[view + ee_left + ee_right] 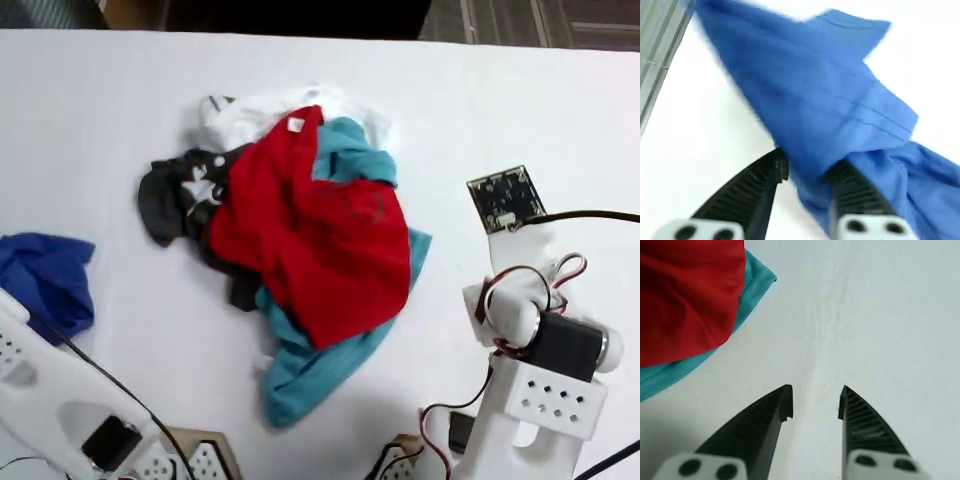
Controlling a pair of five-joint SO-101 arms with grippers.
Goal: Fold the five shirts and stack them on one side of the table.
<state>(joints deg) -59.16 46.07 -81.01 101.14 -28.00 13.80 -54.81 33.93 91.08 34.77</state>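
Shirts: five counted, none folded. Blue shirt point(45, 275) lies bunched and alone at the left edge of the table point(520, 90), partly cut off by the frame. Left gripper point(807, 172) is on it with jaws spread. One finger point(760, 187) is over bare table, the other is half buried under blue cloth, and a fold sits between them. It doesn't look clamped. Left arm point(60, 400) is cropped at the bottom corner of the high view.

Pile of four mid-table:
- Black shirt point(165, 200) is on the left, mostly hidden under the red one, and its white print is too small to make out.
- White shirt point(250, 110) is at the far side with its near part covered.
- Red shirt point(310, 230) is on top, fully visible.
- Teal shirt point(310, 375) is underneath, sticking out at the near and right sides.

Right arm point(540, 385) stands right of the pile, apart from it. Right gripper point(815, 392) is released, jaws parted over bare table, near the teal hem.
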